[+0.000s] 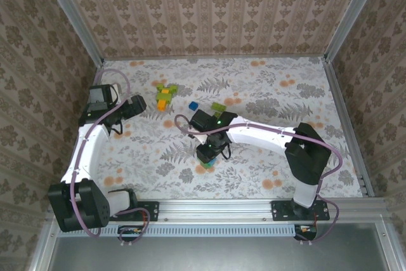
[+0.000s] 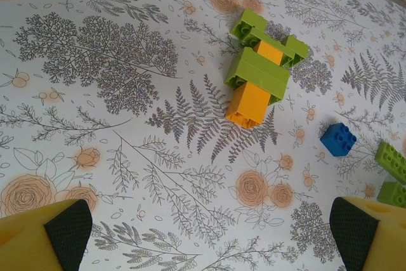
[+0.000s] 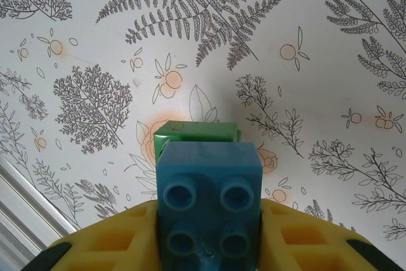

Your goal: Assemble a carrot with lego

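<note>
Bare tabletop (image 2: pixel 127 125) lies open before the green-and-orange brick cluster (image 2: pixel 261 68); past it, a loose blue brick (image 2: pixel 338 139) (light green bricks (image 2: pixel 393 160) just beyond) narrows the way.

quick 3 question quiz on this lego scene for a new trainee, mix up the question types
1. True or false: the right gripper is shut on a blue brick.
2. What colour is the second brick, showing just beyond that blue one? A orange, B green, C black.
3. Fill in: the left gripper, looking toward the orange-and-green assembly, has its jaws ____.
Key: 1 true; 2 B; 3 open.
</note>
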Robot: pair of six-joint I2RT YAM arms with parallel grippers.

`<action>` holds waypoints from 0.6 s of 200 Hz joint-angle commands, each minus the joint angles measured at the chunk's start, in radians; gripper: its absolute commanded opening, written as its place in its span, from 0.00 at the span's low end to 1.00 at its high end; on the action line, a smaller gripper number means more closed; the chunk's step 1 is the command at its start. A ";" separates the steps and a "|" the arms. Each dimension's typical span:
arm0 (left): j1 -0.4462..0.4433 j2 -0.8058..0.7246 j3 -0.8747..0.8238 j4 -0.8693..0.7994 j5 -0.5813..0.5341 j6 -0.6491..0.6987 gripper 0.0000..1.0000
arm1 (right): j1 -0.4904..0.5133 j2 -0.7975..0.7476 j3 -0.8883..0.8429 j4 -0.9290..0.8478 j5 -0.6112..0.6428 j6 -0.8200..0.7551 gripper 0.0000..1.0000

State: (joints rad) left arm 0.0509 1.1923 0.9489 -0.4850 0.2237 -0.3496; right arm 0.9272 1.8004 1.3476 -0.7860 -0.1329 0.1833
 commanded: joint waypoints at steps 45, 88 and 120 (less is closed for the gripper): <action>-0.006 0.005 0.005 0.000 0.006 0.015 1.00 | 0.025 0.036 0.021 -0.032 0.055 0.025 0.35; -0.005 0.005 0.007 -0.001 0.006 0.016 1.00 | 0.040 0.054 0.026 -0.050 0.073 0.030 0.35; -0.006 0.004 0.006 0.000 0.006 0.015 1.00 | 0.046 0.057 0.019 -0.061 0.093 0.044 0.35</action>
State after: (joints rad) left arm 0.0509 1.1923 0.9489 -0.4850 0.2241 -0.3473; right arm 0.9634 1.8153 1.3685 -0.7929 -0.0807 0.1974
